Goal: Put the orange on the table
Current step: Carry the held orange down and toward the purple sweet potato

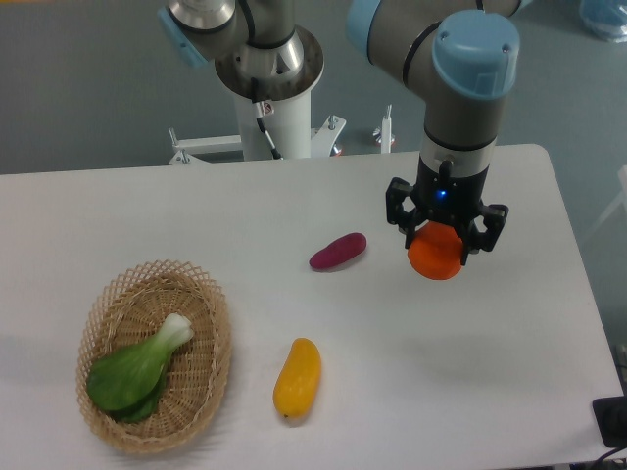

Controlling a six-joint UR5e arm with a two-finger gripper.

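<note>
The orange [436, 255] is a small round bright orange fruit over the right middle of the white table [470, 372]. My gripper [443, 245] points straight down over it, and its black fingers [401, 215] sit on either side of the fruit, shut on it. The gripper body hides the top of the orange. The fruit hangs well above the tabletop.
A purple sweet potato [338, 252] lies just left of the gripper. A yellow-orange mango-like fruit [298, 379] lies nearer the front. An oval wicker basket [211, 382] at the front left holds a green bok choy [137, 372]. The arm's base [274, 108] stands behind the table's far edge.
</note>
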